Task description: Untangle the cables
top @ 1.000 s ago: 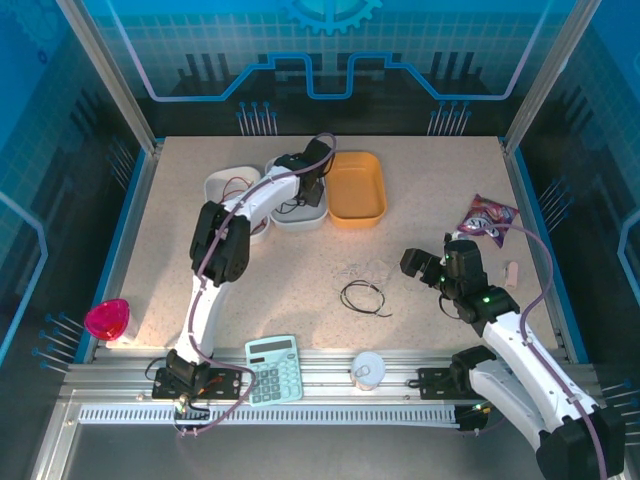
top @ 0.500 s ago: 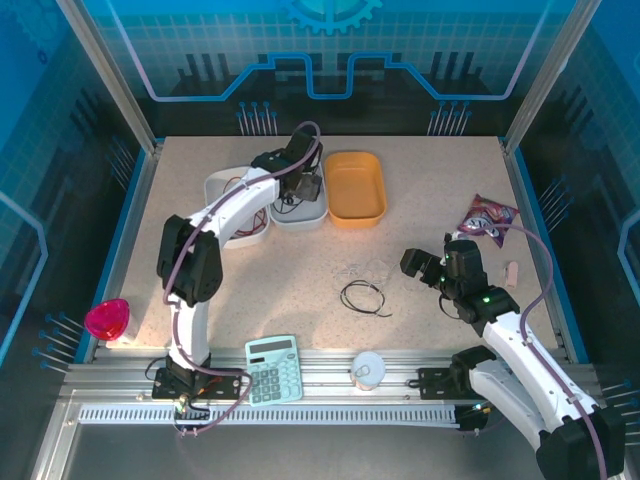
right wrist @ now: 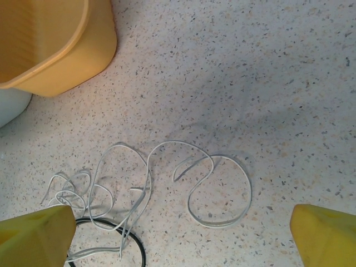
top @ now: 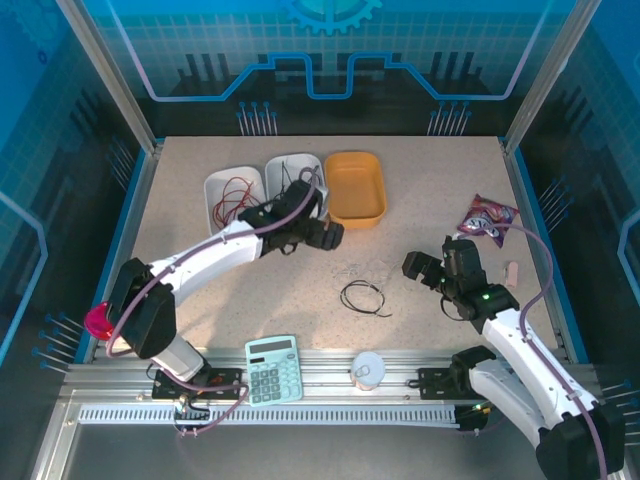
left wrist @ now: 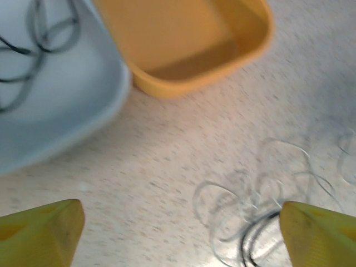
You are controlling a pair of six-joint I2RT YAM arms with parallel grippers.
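Firstly, table: speckled beige tabletop; it carries every item listed below.
Left gripper: yellow-tipped two-finger left gripper hangs just in front of the trays, left of the loose wires. Fingers spread wide, nothing between them, no contact with any wire.
Right gripper: yellow-tipped two-finger right gripper stands right of the loose wires and faces them. Fingers fully released and empty.
Orange tray: empty rectangular orange plastic tray at the far middle of the table.
White trays: two rectangular white plastic trays side by side, left of the orange tray. The left white tray holds a coiled thin red cable. The right white tray holds a coiled thin black cable.
Calculator: pale green desk calculator at the near edge.
White cable: thin white looping cable lies flat at table centre, between the two grippers. Its long axis runs left to right; the larger open loops are at its right end, the tighter curls at its left.
Black loop: second thin black cable, a flat oval loop, sits on the near side of the white cable and crosses under its nearest strands. Long axis left to right; free tail points right.
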